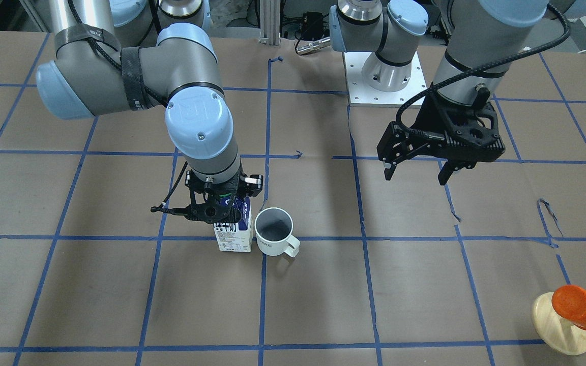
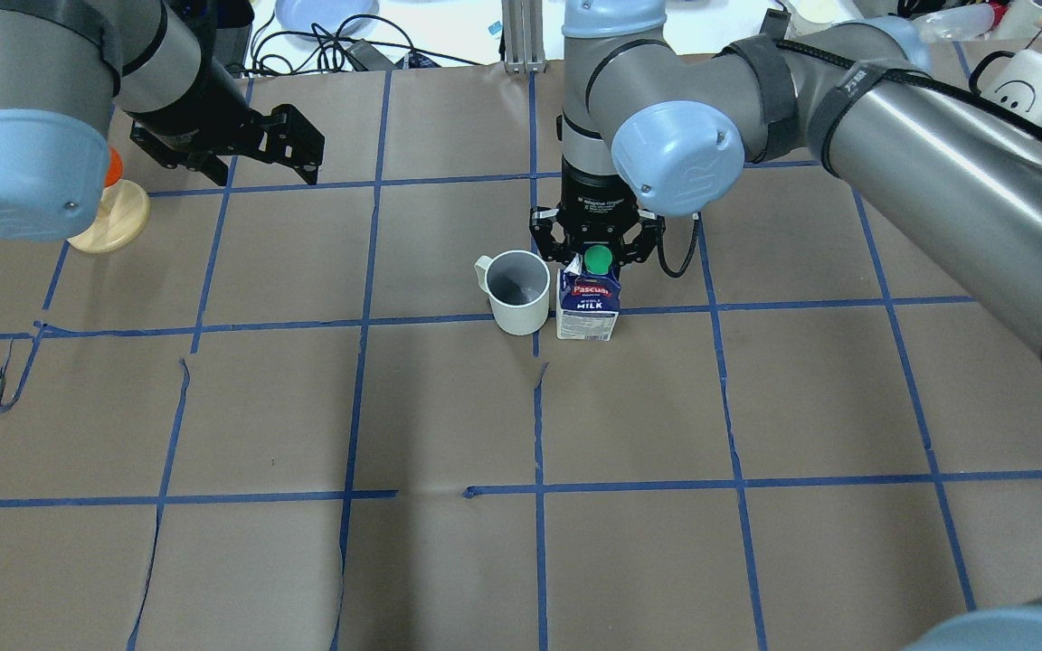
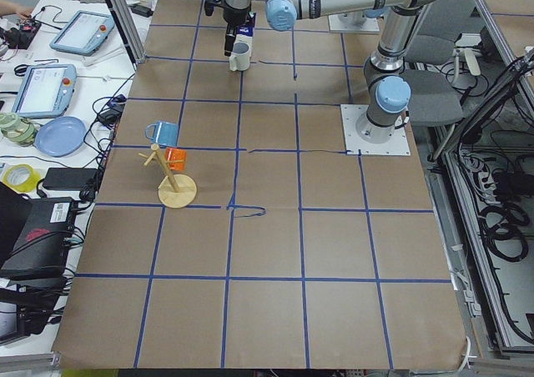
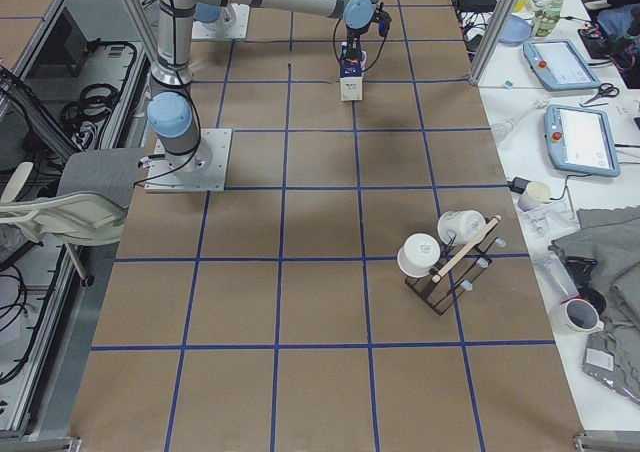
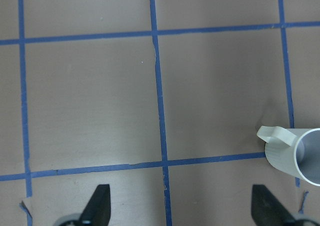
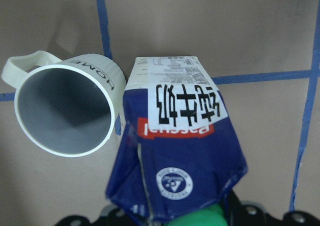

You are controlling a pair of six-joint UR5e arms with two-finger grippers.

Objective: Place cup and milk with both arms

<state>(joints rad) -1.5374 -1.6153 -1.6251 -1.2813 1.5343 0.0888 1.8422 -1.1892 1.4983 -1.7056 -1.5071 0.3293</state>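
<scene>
The white cup [image 1: 272, 231] stands upright on the table near its middle, handle pointing away from the milk [image 1: 233, 239]. The carton stands right beside it, almost touching. They also show in the overhead view, cup [image 2: 518, 294] left of milk [image 2: 589, 307]. My right gripper [image 2: 598, 258] comes straight down and is opening at the carton's gabled top; its wrist view shows the milk [image 6: 180, 136] and the cup [image 6: 62, 113]. My left gripper [image 1: 416, 178] is open and empty, hovering well off to the side above bare table; the cup's edge [image 5: 295, 153] shows in its wrist view.
An orange cup on a wooden stand [image 1: 575, 310] sits near the table edge on my left side. A blue mug [image 3: 161, 133] hangs by it. A black mug rack [image 4: 445, 262] stands at the right end. Blue tape lines grid the brown table.
</scene>
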